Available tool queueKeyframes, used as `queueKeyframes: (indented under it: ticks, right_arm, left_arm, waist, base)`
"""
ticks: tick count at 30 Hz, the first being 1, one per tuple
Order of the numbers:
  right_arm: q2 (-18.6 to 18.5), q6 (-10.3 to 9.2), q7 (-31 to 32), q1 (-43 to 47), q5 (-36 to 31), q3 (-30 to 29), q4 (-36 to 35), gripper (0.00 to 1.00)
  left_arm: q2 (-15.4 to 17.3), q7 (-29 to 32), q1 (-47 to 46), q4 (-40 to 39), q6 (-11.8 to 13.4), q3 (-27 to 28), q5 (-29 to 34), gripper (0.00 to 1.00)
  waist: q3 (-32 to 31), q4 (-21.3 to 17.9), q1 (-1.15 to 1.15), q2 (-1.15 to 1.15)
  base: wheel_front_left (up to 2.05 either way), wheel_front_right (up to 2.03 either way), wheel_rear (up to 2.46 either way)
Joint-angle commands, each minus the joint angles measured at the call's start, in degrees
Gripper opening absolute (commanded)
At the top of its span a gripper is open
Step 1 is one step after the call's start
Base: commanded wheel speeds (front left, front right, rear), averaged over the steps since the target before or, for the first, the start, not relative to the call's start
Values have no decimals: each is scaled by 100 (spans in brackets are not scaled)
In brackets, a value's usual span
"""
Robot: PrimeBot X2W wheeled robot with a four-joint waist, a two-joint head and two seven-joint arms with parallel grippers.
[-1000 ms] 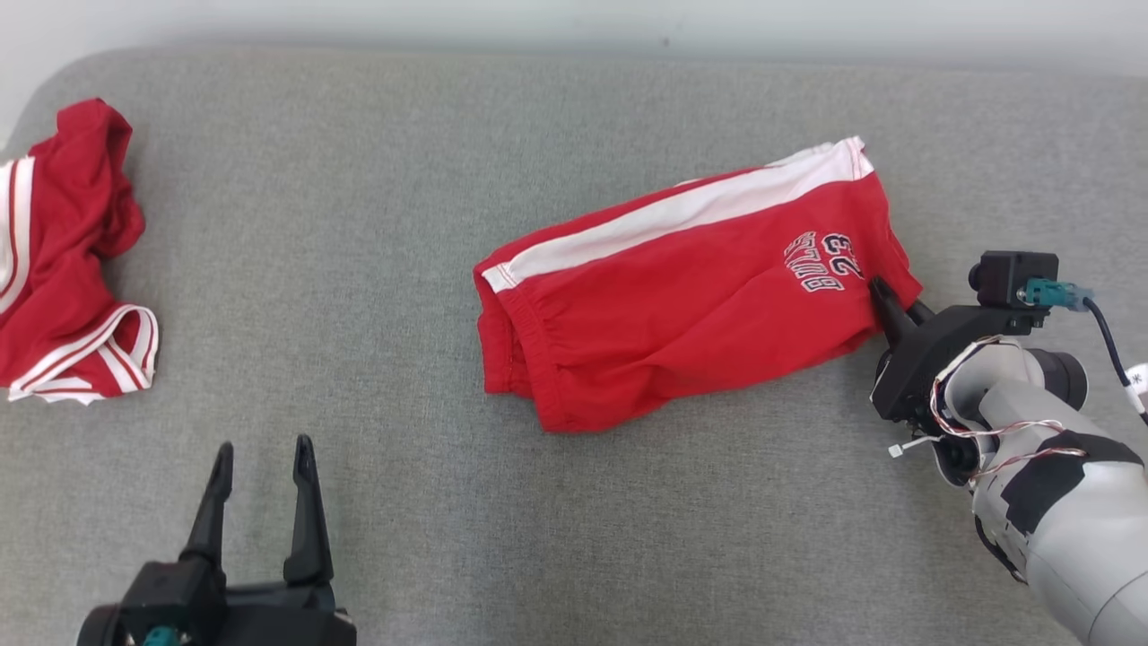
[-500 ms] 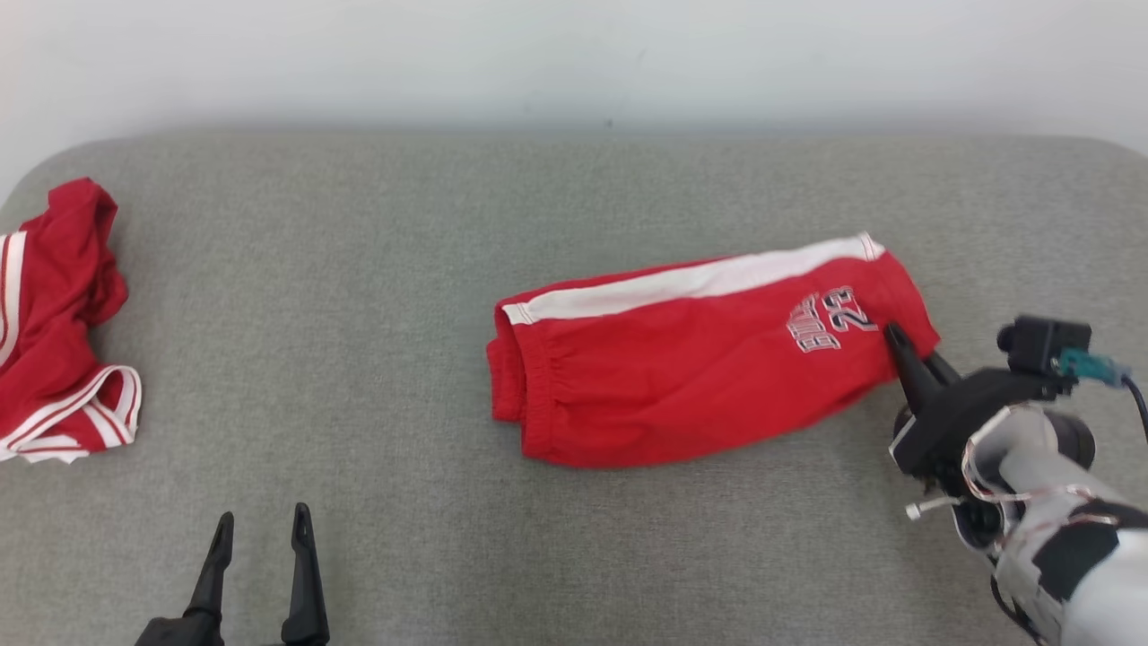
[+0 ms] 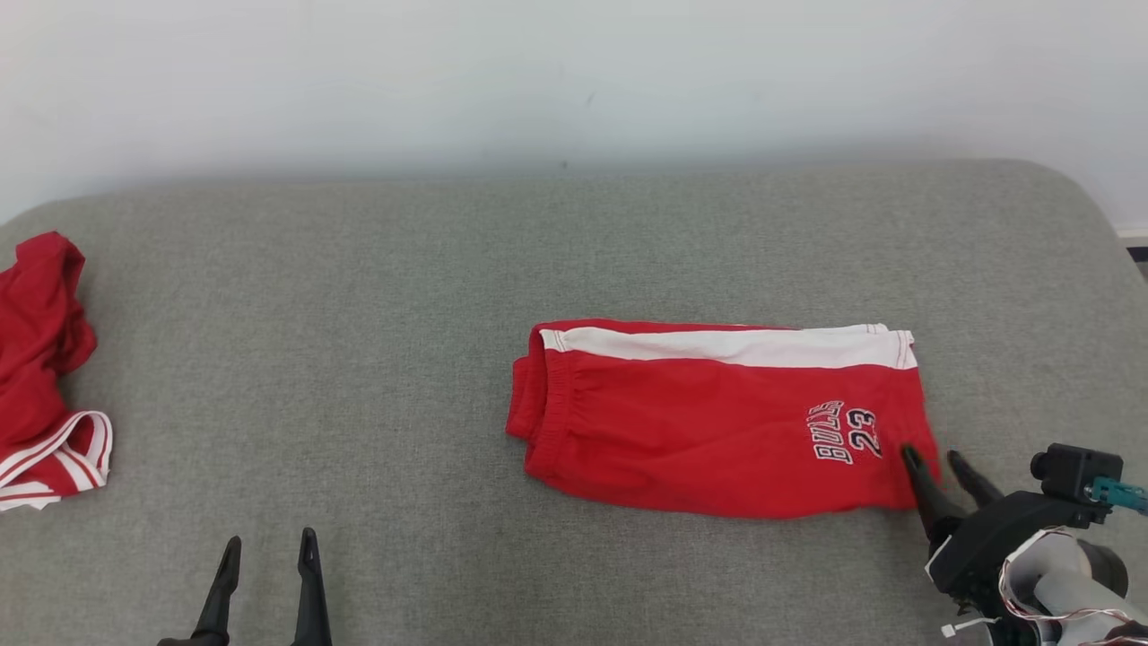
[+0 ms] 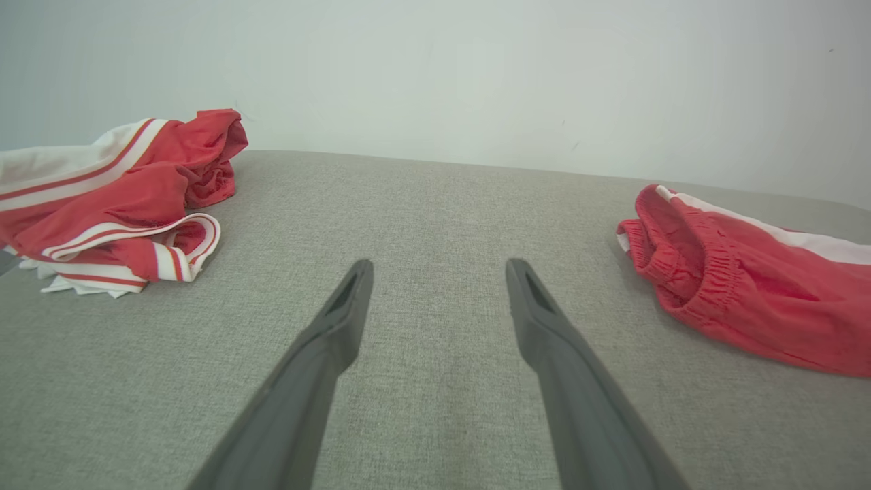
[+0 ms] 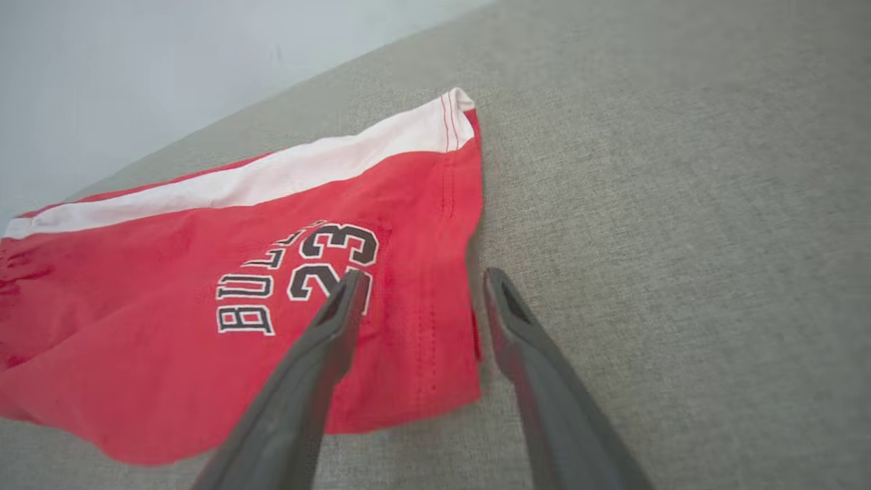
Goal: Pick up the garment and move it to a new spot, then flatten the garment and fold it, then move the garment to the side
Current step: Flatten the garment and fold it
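**Folded shorts lie flat at the right, both grippers loose**

From where I stand, the red shorts point(image 3: 717, 431) lie folded in a long rectangle on the right half of the grey cushion point(image 3: 359, 359). The white stripe point(image 3: 726, 346) runs along the far edge. The waistband point(image 3: 547, 413) is bunched at the left end, and the BULLS 23 lettering point(image 3: 846, 432) sits near the right end.

The right gripper point(image 3: 930, 453) is at the near right corner of the shorts with its fingers spread and nothing pinched. In the right wrist view one finger hangs over the red cloth by the lettering and the other over bare cushion. The hem edge of the shorts point(image 5: 204, 327) runs between them.

The left gripper point(image 3: 272, 538) is low at the near left, its jaws wide apart and empty over bare cushion point(image 4: 435, 204).

There is plenty of room. A broad bare stretch of grey lies between the shorts and a second red garment point(image 3: 40, 377), which is crumpled with white trim at the far left edge. The two are well apart. A strip of cushion stays free on the far side of the shorts up to the wall point(image 3: 538, 81). More is free to the right, where the cushion's corner rounds off.
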Motion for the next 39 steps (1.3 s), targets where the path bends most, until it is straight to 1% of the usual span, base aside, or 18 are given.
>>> queueKeyframes:
  ticks: [1, 4, 7, 12, 17, 22, 27, 31, 32, 33, 34, 36, 39]
  right_arm:
    - [42, 7, -2, -45, -193, -116, 18, 100]
    - [106, 7, -2, -136, -542, -361, 84, 100]
    - [177, 7, -3, -237, -843, -479, 235, 100]
    - [325, 7, 91, -537, -1123, -451, 802, 100]
    - [512, 7, 431, -830, -1191, -385, 1437, 100]
    - [653, 7, 701, -944, -1110, -355, 1810, 100]
    - [804, 7, 941, -966, -1024, -304, 2044, 100]
    - [885, 8, 1038, -945, -929, -290, 2007, 100]
    - [904, 8, 1065, -942, -899, -289, 1971, 73]
    - [909, 8, 1076, -950, -887, -265, 1941, 20]
    - [903, 8, 1083, -966, -873, -243, 1912, 0]
    - [894, 8, 1067, -1003, -844, -219, 1881, 0]
    - [757, 7, 988, -1062, -828, -207, 1907, 0]
  left_arm:
    - [-5, -19, 64, 4, 0, 18, 46, 100]
    - [-5, -19, 90, -27, 13, 33, 72, 100]
    - [-5, -19, 87, -40, 20, 24, 103, 100]
    - [-6, -19, 25, -46, 8, 4, 130, 100]
    - [-5, -19, -80, -44, 3, -27, 140, 100]
    - [-6, -19, -132, -45, 18, -10, 163, 100]
    - [-5, -19, -115, -41, 17, -3, 179, 100]
    - [-6, -19, -131, -36, 26, 0, 174, 100]
    - [-5, -19, -136, -31, 29, 7, 166, 100]
    - [-6, -19, -141, -29, 31, 9, 158, 100]
    - [-6, -19, -145, -25, 31, 9, 156, 100]
    - [-6, -19, -149, -12, 35, 9, 149, 100]
    - [-6, -19, -155, 12, 32, -1, 154, 100]
  waist:
    - [-42, -46, 0, 1]
    - [-73, -58, 0, 1]
    - [-86, -27, 0, 1]
    - [-32, 64, 0, 1]
    - [73, 180, 0, 1]
    - [139, 245, 0, 1]
    - [168, 273, 0, 1]
    - [175, 275, 0, 1]
    - [179, 270, 0, 1]
    - [184, 264, 0, 1]
    - [187, 258, 0, 1]
    - [181, 243, 0, 1]
    - [159, 232, 0, 1]
  base:
    - [0, 0, 0]
    - [0, 0, 0]
    - [0, 0, 0]
    - [0, 0, 0]
    - [0, 0, 0]
    - [0, 0, 0]
    - [0, 0, 0]
    - [0, 0, 0]
    - [0, 0, 0]
    - [0, 0, 0]
    - [0, 0, 0]
    - [0, 0, 0]
    - [0, 0, 0]
